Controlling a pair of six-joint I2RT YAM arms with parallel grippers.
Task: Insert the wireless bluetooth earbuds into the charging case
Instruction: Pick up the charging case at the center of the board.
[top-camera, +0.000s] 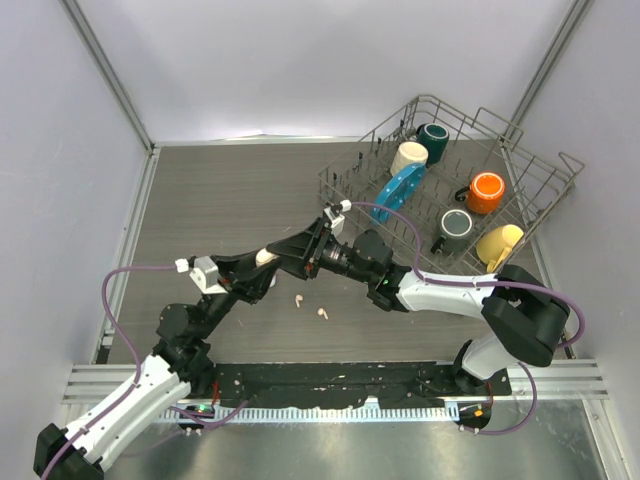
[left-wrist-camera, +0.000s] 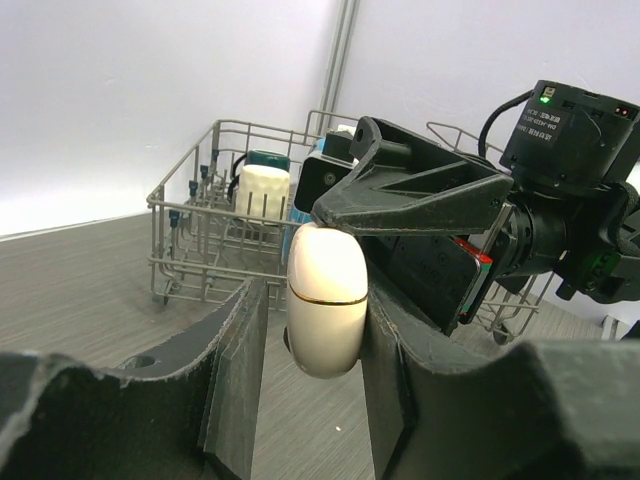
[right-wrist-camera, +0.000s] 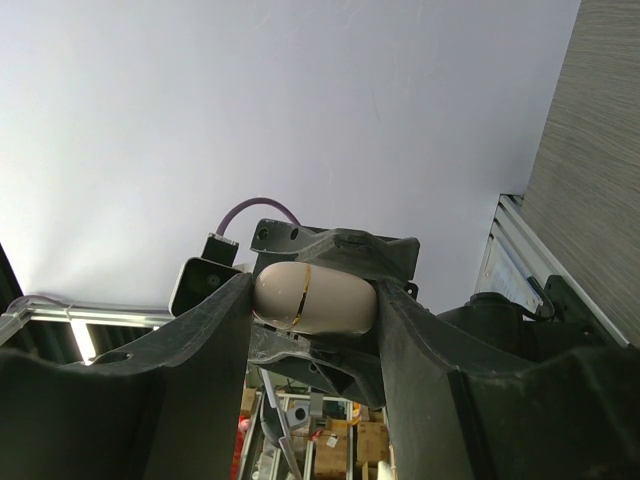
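Note:
The cream charging case (top-camera: 265, 257), closed along its gold seam, is held above the table where both grippers meet. My right gripper (top-camera: 287, 251) is shut on it end to end; in the right wrist view its fingers (right-wrist-camera: 225, 330) press both ends of the case (right-wrist-camera: 315, 297). My left gripper (top-camera: 252, 268) is open around the case (left-wrist-camera: 327, 295): the case rests against one finger (left-wrist-camera: 400, 380), with a gap to the other. Two pale peach earbuds (top-camera: 298, 299) (top-camera: 322, 313) lie on the table below. The white earbuds are not in view.
A wire dish basket (top-camera: 352, 168) stands at the back right with a teal mug (top-camera: 435, 140), a cream mug (top-camera: 408, 157), an orange mug (top-camera: 486, 190), a grey mug (top-camera: 455, 228), a yellow mug (top-camera: 500, 243) and a blue utensil (top-camera: 398, 192). Walls close in at left and right.

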